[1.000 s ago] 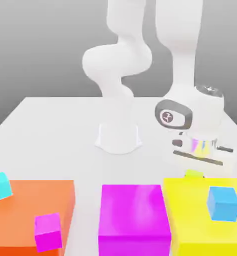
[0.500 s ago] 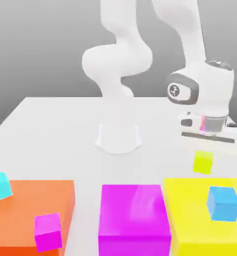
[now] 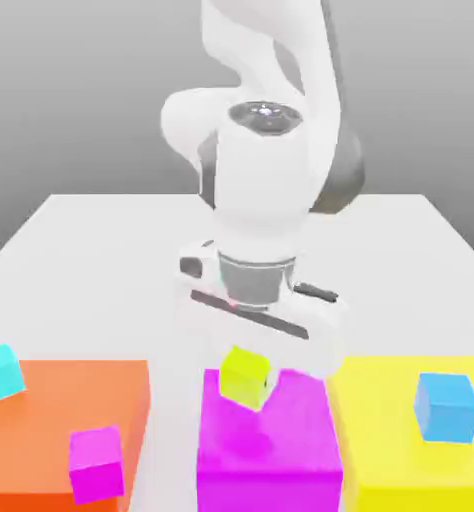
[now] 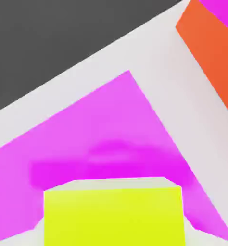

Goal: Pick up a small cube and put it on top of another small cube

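Observation:
The small cube (image 3: 245,380), lime yellow-green, hangs tilted just above the top of the big magenta block (image 3: 269,440). My gripper (image 3: 249,358) is shut on it from above, under the white hand. In the hand view the small cube (image 4: 113,216) sits close up over the magenta block (image 4: 111,125). Other small cubes rest on the big blocks: a cyan one (image 3: 1,372), a magenta one (image 3: 96,463) and a blue one (image 3: 446,406).
Three big blocks stand in a row at the front: orange (image 3: 81,400), magenta, and yellow (image 3: 381,440). The arm's white base (image 3: 236,275) stands mid-table behind them. The white table (image 3: 91,270) stretches behind the blocks.
The hand rose from behind the yellow block with the lime cube, then swung toward the exterior view's left and now holds it over the magenta block.

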`<state>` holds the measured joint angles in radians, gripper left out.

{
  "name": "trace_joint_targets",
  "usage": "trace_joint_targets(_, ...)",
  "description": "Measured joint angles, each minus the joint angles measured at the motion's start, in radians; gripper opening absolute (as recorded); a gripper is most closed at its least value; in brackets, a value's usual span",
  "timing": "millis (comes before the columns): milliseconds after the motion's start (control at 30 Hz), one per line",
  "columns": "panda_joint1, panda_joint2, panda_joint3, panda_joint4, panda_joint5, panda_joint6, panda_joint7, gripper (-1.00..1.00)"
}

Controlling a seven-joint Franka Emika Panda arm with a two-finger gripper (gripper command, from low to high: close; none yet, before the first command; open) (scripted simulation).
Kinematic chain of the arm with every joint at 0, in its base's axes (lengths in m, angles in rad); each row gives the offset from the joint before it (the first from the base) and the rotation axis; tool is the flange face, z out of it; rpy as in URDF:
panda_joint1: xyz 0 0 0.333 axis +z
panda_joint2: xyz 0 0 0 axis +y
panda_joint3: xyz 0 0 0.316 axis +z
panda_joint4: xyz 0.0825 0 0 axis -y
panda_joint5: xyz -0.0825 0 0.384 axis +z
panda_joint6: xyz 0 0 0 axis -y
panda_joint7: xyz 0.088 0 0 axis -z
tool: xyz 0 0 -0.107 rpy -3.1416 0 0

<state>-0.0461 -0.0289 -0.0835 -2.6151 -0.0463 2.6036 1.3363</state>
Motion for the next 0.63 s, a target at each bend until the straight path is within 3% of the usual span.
trace_joint_targets(367, -0.350, -0.013, -0.199, 0.171, 0.033, -0.200, -0.449, -1.00)
trace_joint_targets(500, -0.399, 0.094, -0.168, 0.160, 0.081, -0.085, -0.521, -1.00)
trace_joint_targets(533, -0.398, 0.116, -0.164, 0.155, 0.090, -0.059, -0.528, 1.00)
trace_joint_targets(633, -0.397, 0.116, -0.164, 0.155, 0.090, -0.059, -0.529, 1.00)
